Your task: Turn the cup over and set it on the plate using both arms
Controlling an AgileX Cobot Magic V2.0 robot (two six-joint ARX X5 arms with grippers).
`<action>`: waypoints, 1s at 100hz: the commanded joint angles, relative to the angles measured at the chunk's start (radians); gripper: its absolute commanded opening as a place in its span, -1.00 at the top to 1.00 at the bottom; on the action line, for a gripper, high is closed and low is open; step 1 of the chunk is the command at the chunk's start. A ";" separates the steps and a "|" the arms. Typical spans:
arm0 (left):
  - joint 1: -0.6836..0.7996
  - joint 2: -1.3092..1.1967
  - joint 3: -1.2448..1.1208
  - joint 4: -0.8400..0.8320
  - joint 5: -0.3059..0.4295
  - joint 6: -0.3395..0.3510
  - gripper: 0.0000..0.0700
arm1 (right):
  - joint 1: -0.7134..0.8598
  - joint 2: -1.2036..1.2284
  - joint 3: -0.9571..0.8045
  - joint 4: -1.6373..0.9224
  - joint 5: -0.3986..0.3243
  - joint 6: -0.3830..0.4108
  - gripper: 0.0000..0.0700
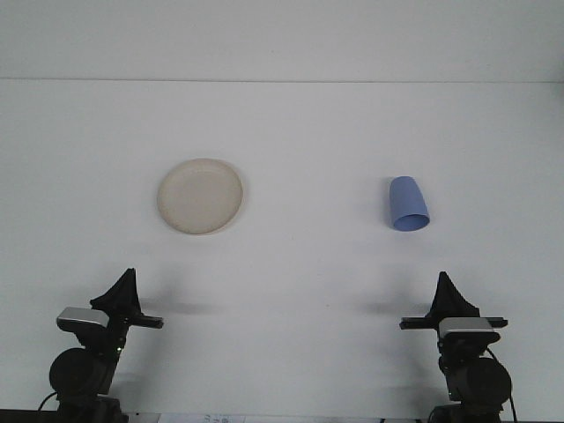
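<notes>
- A plain white desk [291,264] met a white wall.
- The blue cup [408,204] lay on its side right of centre, long axis front-to-back, mouth toward the near edge.
- The cream plate [200,196] sat left of centre.
- The fingers of the left gripper [125,286] and right gripper [445,291] were pressed together.

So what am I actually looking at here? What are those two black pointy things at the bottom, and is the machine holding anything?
You are looking through one camera mounted on the robot, facing forward over a white table. The two black pointed shapes at the bottom are the ends of its two arms: the left gripper on the left side and the right gripper on the right. Grippers are its hands, with fingers that pinch. Both grippers are closed, but neither is holding anything; both sit low at the near edge, away from the objects. On the table lie two things: a round cream plate ahead of the left arm, and a blue cup ahead of the right arm, lying on its side with its mouth turned toward the camera.
</notes>
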 commanded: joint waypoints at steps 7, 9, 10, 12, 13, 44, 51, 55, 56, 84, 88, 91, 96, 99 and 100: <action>0.002 -0.001 -0.019 0.010 0.002 -0.003 0.96 | 0.001 -0.001 -0.002 0.013 0.002 -0.003 1.00; 0.002 -0.001 -0.019 0.010 0.002 -0.003 0.96 | 0.001 -0.001 -0.002 0.013 0.002 -0.002 1.00; 0.002 -0.001 -0.019 0.010 0.002 -0.003 0.96 | 0.001 -0.001 -0.002 0.013 0.002 -0.001 1.00; 0.002 -0.001 -0.019 0.010 0.002 -0.003 0.96 | 0.001 -0.001 -0.002 0.013 0.002 0.000 1.00; 0.002 -0.001 -0.019 0.010 0.002 -0.003 0.96 | 0.001 -0.001 -0.002 0.013 0.002 0.000 1.00; 0.002 -0.001 -0.019 0.010 0.002 -0.003 0.96 | 0.003 0.033 0.070 -0.018 0.002 0.037 0.22; 0.002 -0.001 -0.019 0.010 0.002 -0.003 0.96 | 0.003 0.079 0.111 -0.036 -0.005 0.053 -0.03; 0.002 -0.001 -0.019 0.010 0.002 -0.003 0.96 | 0.003 0.114 0.137 -0.050 -0.005 0.053 -0.09; 0.002 -0.001 -0.019 0.010 0.002 -0.003 0.96 | 0.003 0.124 0.145 -0.055 -0.006 0.053 -0.10; 0.002 -0.001 -0.019 0.010 0.002 -0.003 0.96 | 0.003 0.473 0.398 -0.177 -0.062 0.048 -0.42; 0.002 -0.001 -0.019 0.010 0.002 -0.003 0.96 | 0.003 0.526 0.423 -0.179 -0.072 0.049 -0.42; 0.002 -0.001 -0.019 0.010 0.002 -0.003 0.96 | 0.004 0.566 0.436 -0.172 -0.080 0.049 -0.42; 0.002 -0.001 -0.019 0.010 0.002 -0.003 0.96 | 0.005 0.627 0.443 -0.146 -0.085 0.056 -0.42; 0.002 -0.001 -0.019 0.010 0.002 -0.003 0.96 | 0.007 0.660 0.443 -0.130 -0.085 0.062 -0.42; 0.002 -0.001 -0.019 0.010 0.002 -0.003 0.96 | 0.008 0.671 0.443 -0.125 -0.085 0.064 -0.42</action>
